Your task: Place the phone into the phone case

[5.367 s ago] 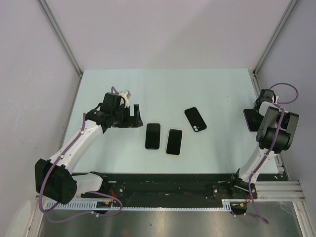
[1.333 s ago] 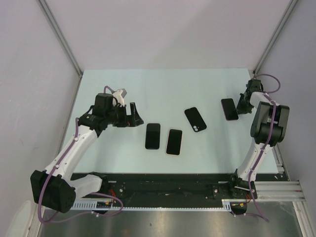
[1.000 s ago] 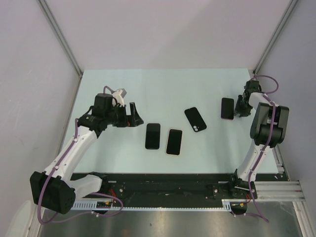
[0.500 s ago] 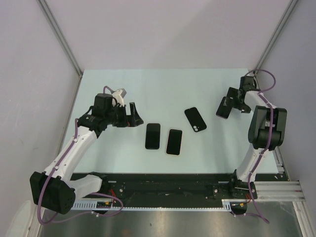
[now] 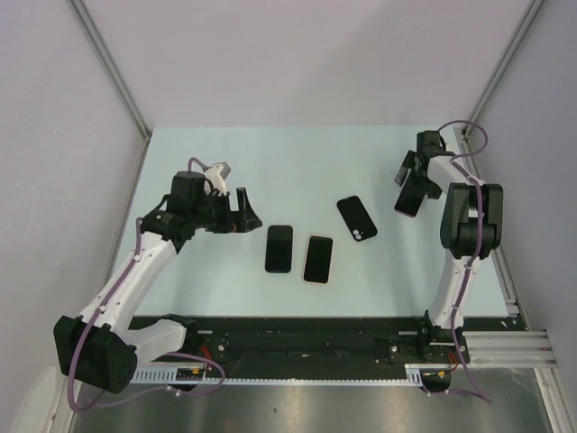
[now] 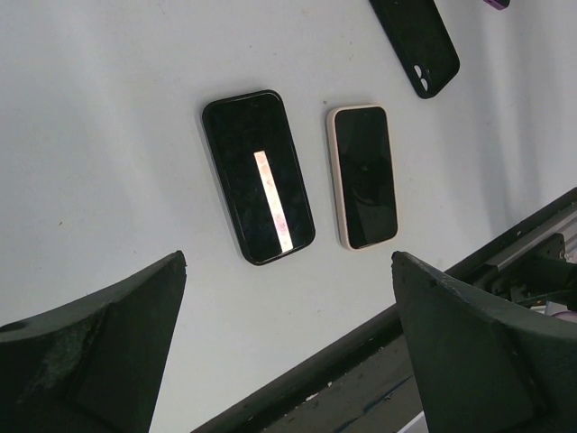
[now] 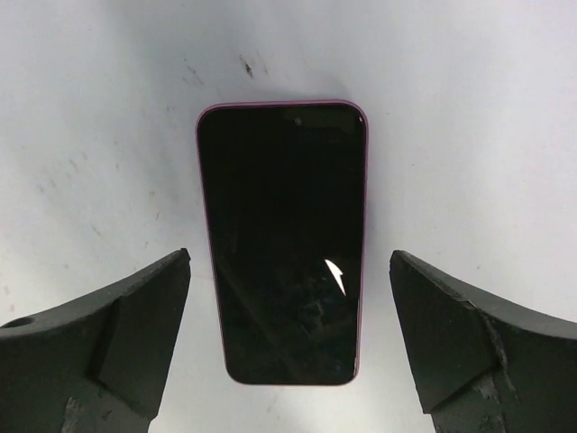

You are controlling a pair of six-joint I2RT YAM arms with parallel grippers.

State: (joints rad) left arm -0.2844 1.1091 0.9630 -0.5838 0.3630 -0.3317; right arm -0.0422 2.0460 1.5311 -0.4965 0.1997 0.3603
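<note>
A dark-screened phone with a magenta rim (image 7: pixel 282 242) lies flat on the table at the far right (image 5: pixel 407 193). My right gripper (image 7: pixel 288 260) hovers open over its far end, fingers (image 7: pixel 135 316) well clear on either side; it touches nothing (image 5: pixel 411 173). A black phone case (image 5: pixel 357 218) with a camera cutout lies back-up mid-table (image 6: pixel 415 41). My left gripper (image 5: pixel 247 211) is open and empty, above the table to the left of two more phones (image 6: pixel 288 260).
A black-rimmed phone (image 5: pixel 279 248) (image 6: pixel 258 176) and a pale-rimmed phone (image 5: pixel 317 259) (image 6: pixel 361 176) lie side by side near the table's front. The black front rail (image 6: pixel 379 343) runs below them. Walls and frame posts (image 5: pixel 500 68) close in the table.
My right gripper slid the magenta-rimmed phone left from the table's right edge, then opened and moved in over it. The phone still rests on the table. The left arm has moved a little.
</note>
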